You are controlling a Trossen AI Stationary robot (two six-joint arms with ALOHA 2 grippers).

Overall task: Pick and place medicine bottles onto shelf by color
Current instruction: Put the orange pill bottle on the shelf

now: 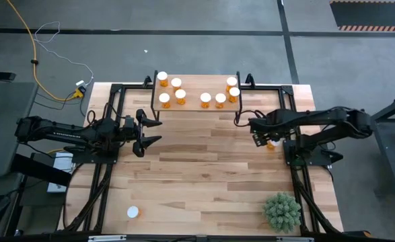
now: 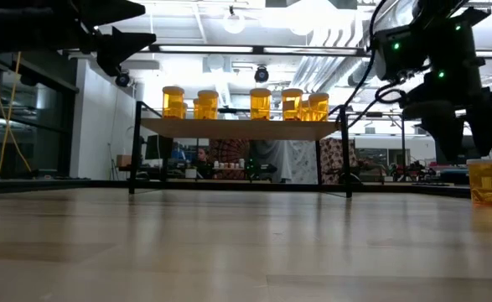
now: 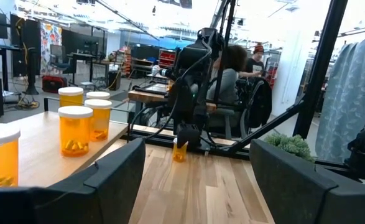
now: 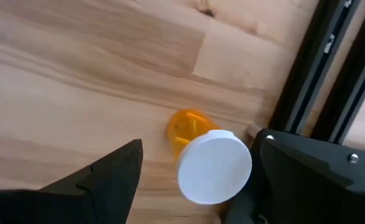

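Observation:
Several amber medicine bottles (image 1: 180, 96) with white caps stand on the low light-wood shelf (image 1: 197, 82) at the table's far middle. One more bottle (image 4: 210, 163) stands upright on the table at the right. My right gripper (image 2: 468, 147) hangs open just above it, pointing down, a finger on each side of its white cap (image 4: 214, 167), not touching. Another bottle (image 1: 133, 212) stands near the front left corner. My left gripper (image 1: 147, 134) waits open at the left, level, in front of the shelf's left end.
A spiky green plant (image 1: 282, 212) stands at the front right corner. Black frame bars (image 4: 322, 74) run along the table's right side close to the right-hand bottle. Bare wood (image 1: 204, 168) lies across the table's middle. People sit in the room beyond (image 3: 235, 68).

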